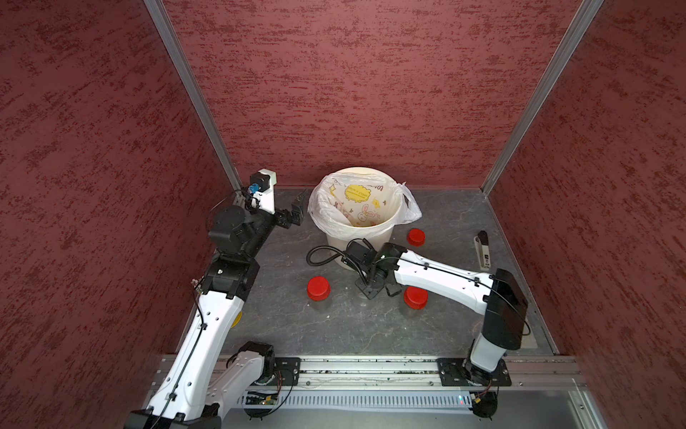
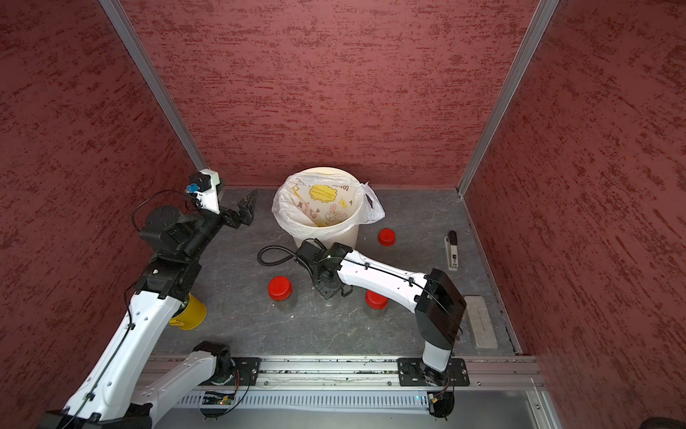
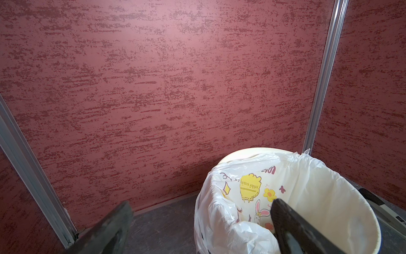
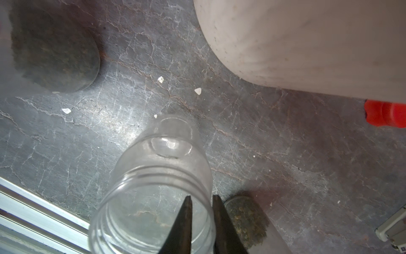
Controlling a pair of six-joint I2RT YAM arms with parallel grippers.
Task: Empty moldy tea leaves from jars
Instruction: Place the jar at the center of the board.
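A clear jar [image 4: 158, 176] stands upright on the table, uncapped and empty. My right gripper [image 4: 201, 196] points down over it, one finger inside the rim and one outside. The jaws are slightly apart and open around the wall. A loose red cap [image 1: 416, 237] lies beside the bin [image 1: 334, 237]. Two capped jars [image 1: 318, 288] [image 1: 415, 297] flank my right gripper [image 1: 376, 291], and moldy tea leaves [image 4: 246, 220] [image 4: 55, 50] show through their walls. My left gripper [image 1: 299, 208] hovers wide open left of the bin, holding nothing.
The cream bin [image 3: 241, 151] with a white printed bag stands at the back centre. A yellow cup [image 2: 189, 314] sits under my left arm. A black-and-white tool [image 1: 482, 250] and a grey pad [image 2: 480, 321] lie on the right. White crumbs [image 4: 198, 90] dot the table.
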